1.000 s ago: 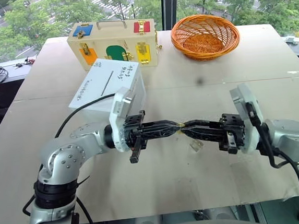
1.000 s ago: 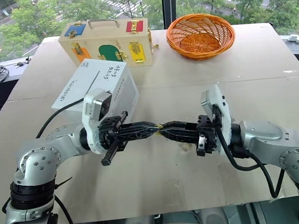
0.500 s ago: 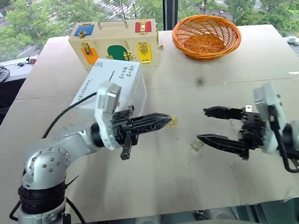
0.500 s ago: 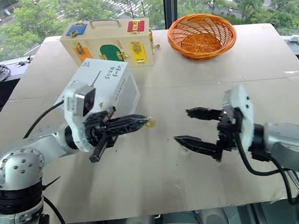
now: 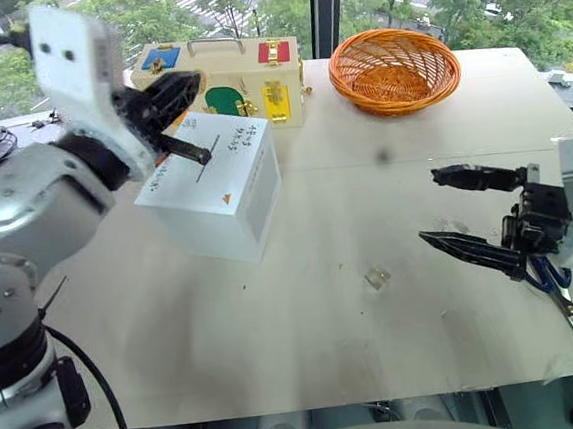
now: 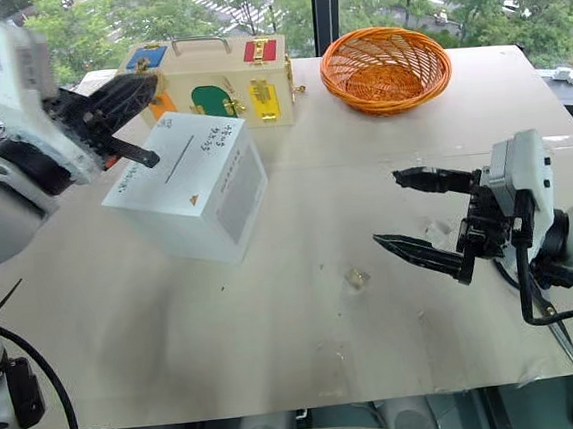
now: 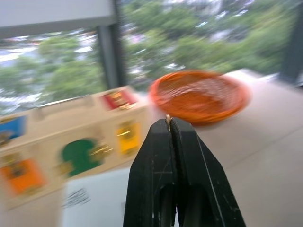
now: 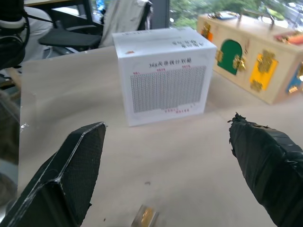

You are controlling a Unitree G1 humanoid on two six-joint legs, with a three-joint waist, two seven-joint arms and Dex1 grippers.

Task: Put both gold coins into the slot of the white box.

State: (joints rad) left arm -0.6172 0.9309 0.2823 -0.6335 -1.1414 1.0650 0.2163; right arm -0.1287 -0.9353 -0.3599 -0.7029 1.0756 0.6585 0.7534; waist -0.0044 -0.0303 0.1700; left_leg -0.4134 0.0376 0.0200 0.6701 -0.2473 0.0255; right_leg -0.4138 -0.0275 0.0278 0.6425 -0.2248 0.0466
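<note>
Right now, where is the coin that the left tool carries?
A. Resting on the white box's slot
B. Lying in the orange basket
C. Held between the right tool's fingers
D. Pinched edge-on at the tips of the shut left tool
D: the left wrist view shows the gold coin peeking from the tips of the shut left tool.

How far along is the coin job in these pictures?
Done: no coin visibly posted. In hand: the left gripper is shut on one gold coin, raised near the white box; the right gripper is open, empty. Left: drop it through the slot, then the second coin.
</note>
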